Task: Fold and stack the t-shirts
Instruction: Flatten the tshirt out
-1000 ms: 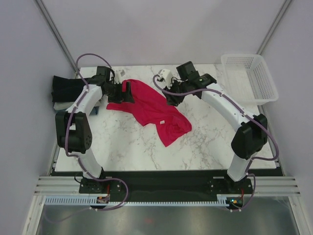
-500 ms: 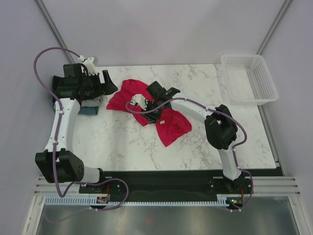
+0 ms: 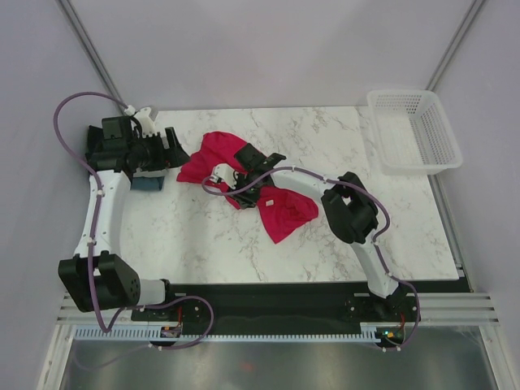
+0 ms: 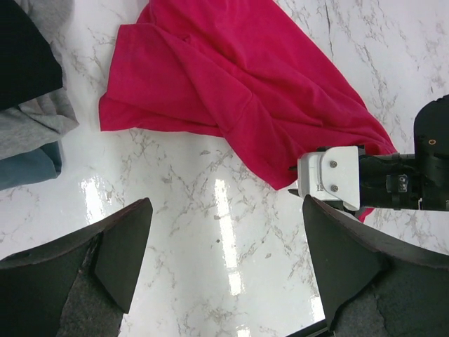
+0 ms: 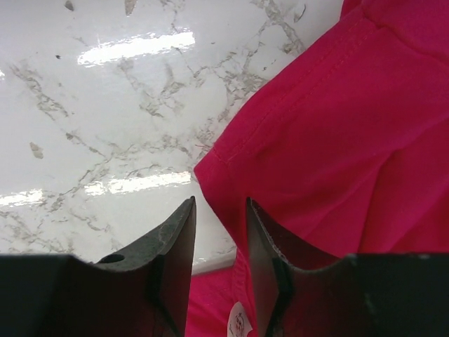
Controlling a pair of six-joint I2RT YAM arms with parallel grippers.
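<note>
Sprawling crumpled across the marble table point(image 3: 219, 244), the red t-shirt point(image 3: 288, 213) serves as the mark for everything else. Its hemmed edge runs slantwise just ahead of the right gripper point(image 5: 220, 203), whose fingers stand a narrow slot apart. Red cloth shows low in that slot, but it cannot be told whether the cloth is pinched. Above the marble just off the shirt's opposite edge hangs the left gripper point(image 4: 226, 210), between the shirt and the folded stack point(image 4: 31, 123) of black, grey and blue shirts. Its fingers are spread wide with nothing between them. Open marble stretches from the shirt's near side toward the arm bases, and from the shirt across to the white mesh basket point(image 3: 414, 130), well apart from it. The stone is glossy and grey-veined and throws back the lamps, and pale walls close round it
</note>
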